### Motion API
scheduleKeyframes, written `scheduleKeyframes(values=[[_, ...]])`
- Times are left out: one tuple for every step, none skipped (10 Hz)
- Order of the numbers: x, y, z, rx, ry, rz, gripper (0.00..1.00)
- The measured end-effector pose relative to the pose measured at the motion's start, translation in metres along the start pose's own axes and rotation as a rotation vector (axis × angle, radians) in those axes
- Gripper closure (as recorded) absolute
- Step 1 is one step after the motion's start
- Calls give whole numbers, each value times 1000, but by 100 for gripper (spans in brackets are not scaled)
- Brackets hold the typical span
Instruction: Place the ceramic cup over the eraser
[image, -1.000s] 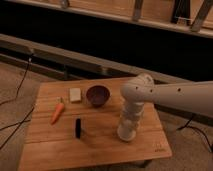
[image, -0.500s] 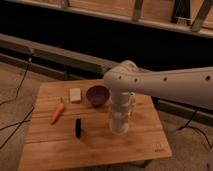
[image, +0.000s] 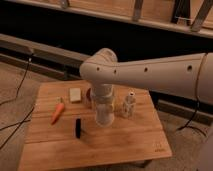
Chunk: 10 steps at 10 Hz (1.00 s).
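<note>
camera view, near to far: wooden table w/ bare planks along its near edge. eraser lies flat on the near-left part, long side running near-far, nothing touching it. just right of it and a bit farther back is the ceramic cup, at the bottom end of the arm's upright wrist. gripper comes straight down onto the cup from above; fingers closed tight, gripping the cup, though they can't be made out separately from the white cup body. cup is beside the eraser in view, not over it. can't tell if the cup base is on the wood or off it. orange carrot lies tilted to the left, apart from the eraser. slim white bottle stands upright right of the wrist, near but apart. farther back: beige block flat on the wood, and a dark bowl mostly hidden behind the wrist. arm runs in from the right above the table. cable on the floor at far left.
</note>
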Motion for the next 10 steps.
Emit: scheduleKeyframes(values=[[-1,13,-7,-7,-8,-25,100],[0,25,-11,-17,-12,-46,100],[1,33,-14,-24,-15,-58,100],[4,42,-16,-33,-12,-69,100],[9,52,-17,-43,-7,-74,100],[13,59,-17,-56,-9,-77,100],[18,68,-17,-73,-12,-82,100],[23,75,-14,-87,-16,-87,100],[29,82,-12,-99,-18,-96,100],[33,87,-11,-106,-19,-100,100]])
